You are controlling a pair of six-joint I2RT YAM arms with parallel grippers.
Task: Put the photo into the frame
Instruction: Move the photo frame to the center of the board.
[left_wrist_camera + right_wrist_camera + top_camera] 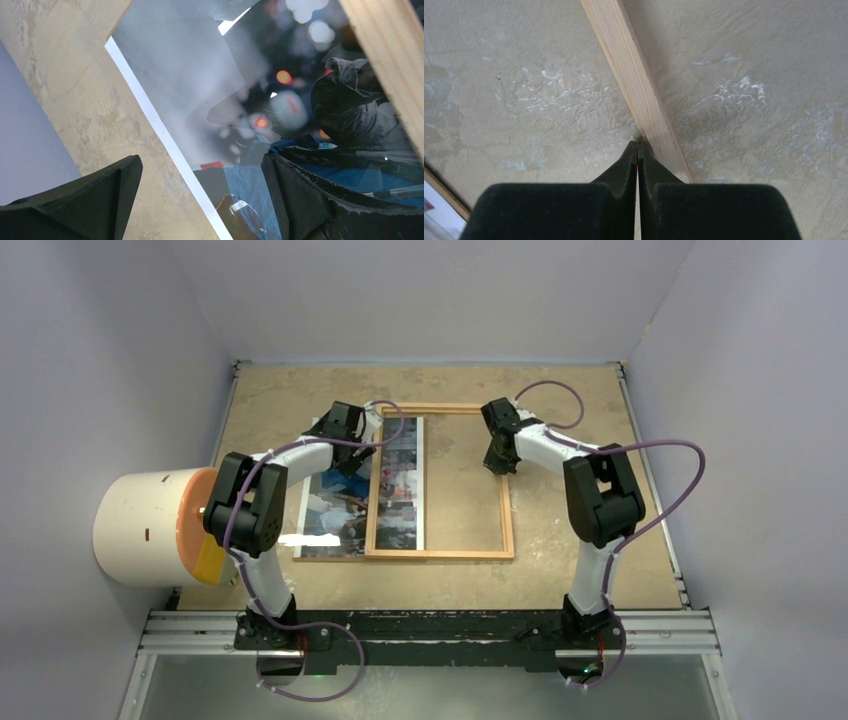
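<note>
Your table (570, 400) carries the frame (440, 554), which lies flat near the middle. The photo (400, 500) lies picture side up at the frame's left side. The left rail crosses over it, so one strip sits inside the frame and the rest sticks out to the left. Your left gripper (200, 160) hangs low over the photo's left edge, fingers spread wide and gripping nothing. Your right gripper (638, 147) is pressed together, its tips at the edge of the frame's right rail, toward the far end.
</note>
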